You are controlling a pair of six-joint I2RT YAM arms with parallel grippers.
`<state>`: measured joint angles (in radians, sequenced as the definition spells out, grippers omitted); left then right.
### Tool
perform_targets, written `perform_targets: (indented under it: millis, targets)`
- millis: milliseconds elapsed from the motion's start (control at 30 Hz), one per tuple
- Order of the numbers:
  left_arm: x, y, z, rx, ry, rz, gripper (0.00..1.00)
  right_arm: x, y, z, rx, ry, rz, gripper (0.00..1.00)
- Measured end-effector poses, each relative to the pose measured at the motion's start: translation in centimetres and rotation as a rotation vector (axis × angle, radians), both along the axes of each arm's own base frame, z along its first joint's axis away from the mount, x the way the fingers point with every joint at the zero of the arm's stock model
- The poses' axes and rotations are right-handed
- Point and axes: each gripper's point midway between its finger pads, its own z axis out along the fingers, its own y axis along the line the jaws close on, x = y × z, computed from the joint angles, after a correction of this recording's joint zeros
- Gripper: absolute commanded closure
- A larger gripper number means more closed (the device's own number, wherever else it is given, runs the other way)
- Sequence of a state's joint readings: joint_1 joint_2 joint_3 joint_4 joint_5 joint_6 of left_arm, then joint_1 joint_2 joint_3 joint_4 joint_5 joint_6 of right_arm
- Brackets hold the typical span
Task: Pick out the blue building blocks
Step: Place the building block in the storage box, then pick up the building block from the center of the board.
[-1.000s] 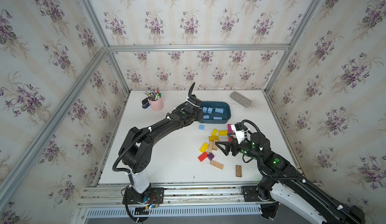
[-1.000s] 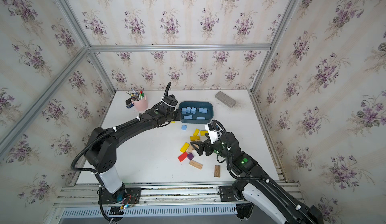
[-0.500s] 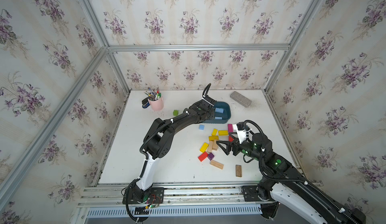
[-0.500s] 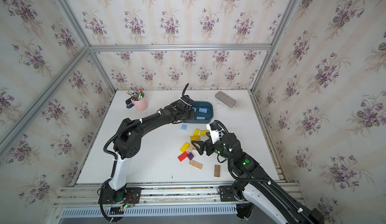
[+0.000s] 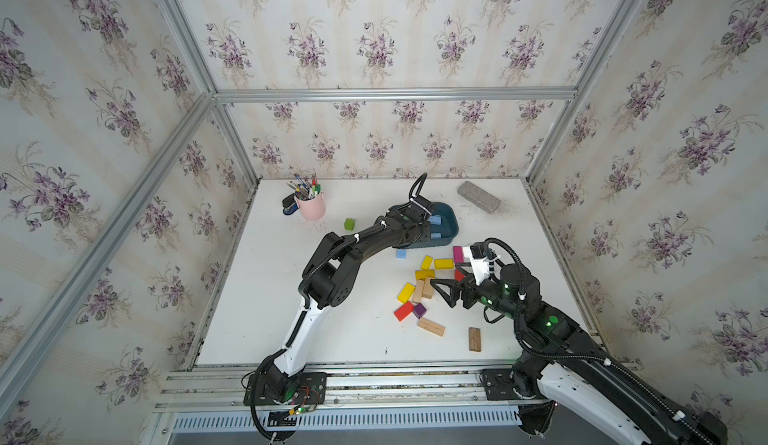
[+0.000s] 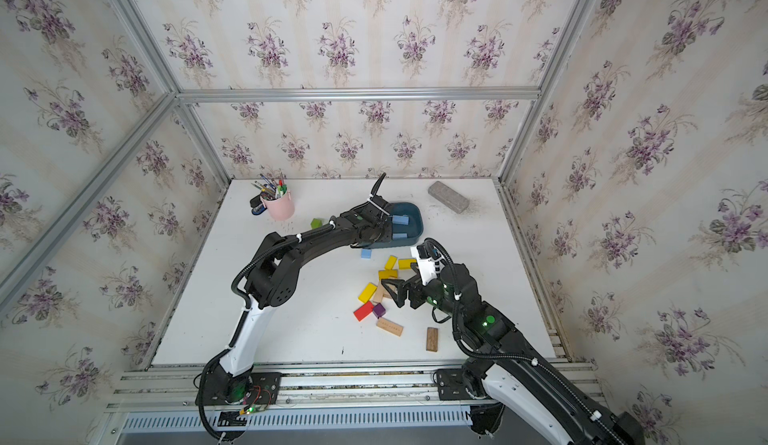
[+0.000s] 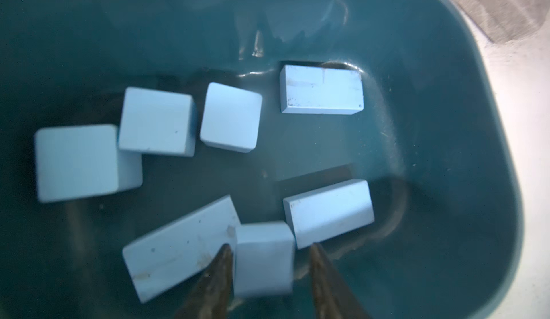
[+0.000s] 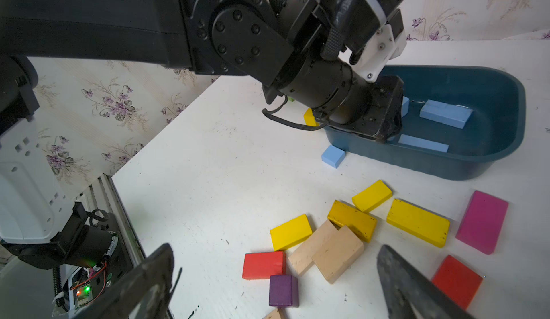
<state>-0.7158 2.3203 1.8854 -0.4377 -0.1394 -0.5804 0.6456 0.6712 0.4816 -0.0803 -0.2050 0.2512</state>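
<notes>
Several blue building blocks lie in the dark teal tub (image 7: pixel 446 124), cubes and flat bricks alike. My left gripper (image 7: pixel 270 245) reaches into the tub (image 5: pixel 451 225), jaws parted around a blurred blue cube (image 7: pixel 263 258), with a gap showing beside one finger. In both top views another blue block (image 5: pixel 400 253) (image 6: pixel 365 253) lies on the table just in front of the tub; the right wrist view also shows this lone blue block (image 8: pixel 333 155). My right gripper (image 5: pixel 441 293) (image 8: pixel 275 247) hovers wide open over the mixed pile, holding nothing.
Yellow, red, purple and plain wooden blocks (image 5: pixel 424 289) are scattered in front of the tub, with a magenta one (image 5: pixel 457 254). A green cube (image 5: pixel 349 224) sits left of the tub. A pink pen cup (image 5: pixel 310 206) and a grey brick (image 5: pixel 478 197) stand at the back.
My left gripper moved right from the tub's left edge to over its inside and parted its jaws, loosening the blue cube. The right arm stayed almost still.
</notes>
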Motion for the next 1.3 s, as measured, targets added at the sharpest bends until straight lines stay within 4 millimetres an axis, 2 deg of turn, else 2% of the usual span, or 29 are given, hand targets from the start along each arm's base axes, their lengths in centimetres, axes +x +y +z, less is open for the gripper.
perform_targets:
  millis: [67,167,233,433,533,600,767,933,1300]
  targets:
    - [-0.1,0.0,0.0,0.003,0.003,-0.003,0.29,0.1,0.0,-0.2,-0.005,0.006,0.0,0.0]
    - [-0.1,0.0,0.6,0.001,-0.001,-0.005,0.23,0.1,0.1,-0.3,-0.006,0.009,0.0,0.0]
    - [-0.2,0.1,1.6,0.001,-0.011,-0.015,0.21,0.1,0.1,-0.3,-0.006,0.008,0.0,0.0]
    - [-1.8,1.6,7.5,-0.029,-0.087,-0.028,0.16,0.1,0.0,-0.3,-0.007,0.007,-0.003,0.0]
    - [-3.5,3.1,8.9,-0.011,-0.107,-0.023,0.14,0.1,0.0,-0.3,-0.007,0.007,-0.003,0.0]
    - [-4.8,4.1,9.2,0.009,-0.111,-0.02,0.13,0.1,0.0,-0.3,-0.007,0.007,-0.003,0.0]
    - [-8.4,6.1,7.6,0.068,-0.099,-0.016,0.13,0.1,0.0,-0.3,-0.007,0.008,-0.002,0.0]
    - [-10.2,6.7,4.8,0.1,-0.074,0.005,0.12,0.0,0.1,-0.4,-0.005,0.011,0.005,0.0]
    - [-9.2,5.0,0.3,0.115,-0.049,0.043,0.14,-0.4,0.0,0.0,0.007,-0.001,0.012,0.0]
